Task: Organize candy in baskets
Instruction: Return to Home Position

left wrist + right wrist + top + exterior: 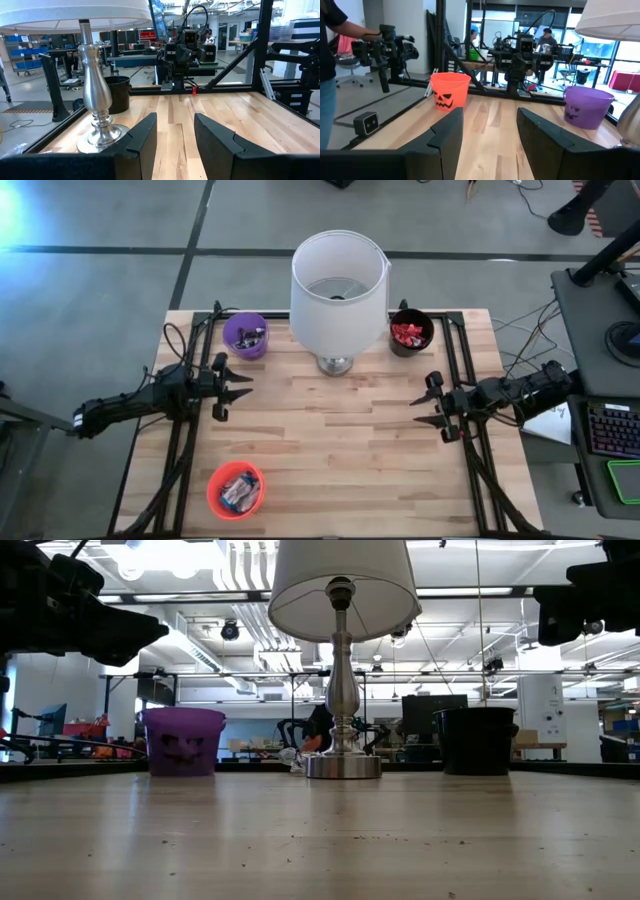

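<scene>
Desk (340, 440) — pale planked wood, matt. Lamp base (97, 107) on it — polished metal, glossy; shade (338, 278) smooth white.

Purple basket (228, 330): dark candy (251, 336); black basket (392, 340): red candy (408, 332); orange basket (213, 490): blue-white candy (239, 492).

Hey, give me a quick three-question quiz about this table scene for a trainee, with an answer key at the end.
1. True or false: the lamp stands between the purple basket and the black basket.
2. Which basket holds the red-wrapped candy? A purple, B black, C orange.
3. Fill in: the left gripper and the right gripper, hovering at opposite sides of the table, are both ____ and hold nothing.
Key: 1 true; 2 B; 3 open.
</scene>
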